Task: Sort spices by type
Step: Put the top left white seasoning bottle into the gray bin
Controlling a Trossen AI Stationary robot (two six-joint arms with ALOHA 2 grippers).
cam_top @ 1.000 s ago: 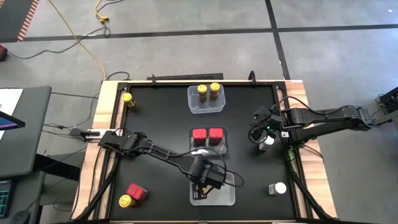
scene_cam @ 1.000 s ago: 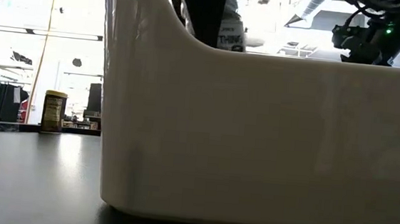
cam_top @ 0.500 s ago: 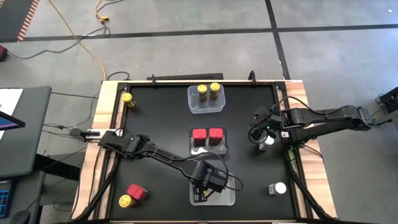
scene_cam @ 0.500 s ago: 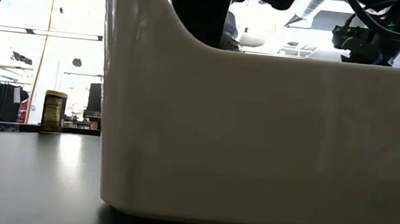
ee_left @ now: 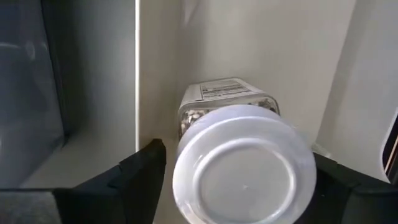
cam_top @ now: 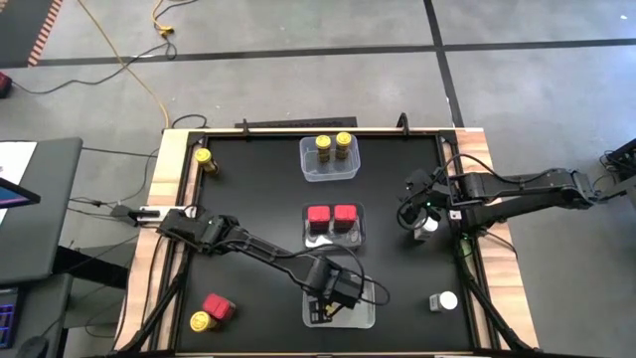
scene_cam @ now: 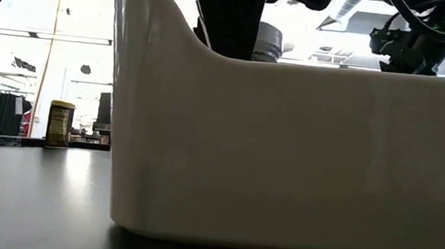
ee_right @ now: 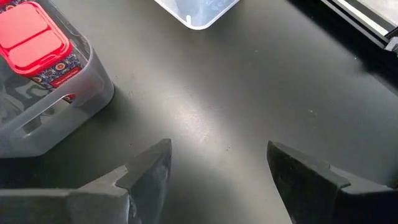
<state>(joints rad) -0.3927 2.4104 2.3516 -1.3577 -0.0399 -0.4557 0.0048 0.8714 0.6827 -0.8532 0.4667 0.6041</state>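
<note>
The left gripper (cam_top: 320,310) reaches into the near white tub (cam_top: 366,318), fingers spread either side of a white-capped jar (ee_left: 242,163) standing inside; contact cannot be confirmed. The right gripper (ee_right: 217,168), fingers spread and empty, hovers over bare table (ee_right: 261,81) beside another white-capped jar (cam_top: 425,225). Red tins (cam_top: 332,215) fill the middle tub (cam_top: 361,235), two yellow-capped jars (cam_top: 332,146) the far tub (cam_top: 310,171); the near tub's wall (scene_cam: 284,153) blocks most of the low view.

The black counter (cam_top: 258,189) has pale wooden edges and stands on a grey floor (cam_top: 298,60) crossed by dark lines. Three plastic tubs sit down its middle: a clear one (cam_top: 330,171) at 12 o'clock, a clear one (cam_top: 350,237) at the centre, a white one (cam_top: 363,316) at 6 o'clock. A yellow cable (cam_top: 129,70) trails across the floor at 10 o'clock. A dark desk (cam_top: 35,214) stands at 9 o'clock.
</note>
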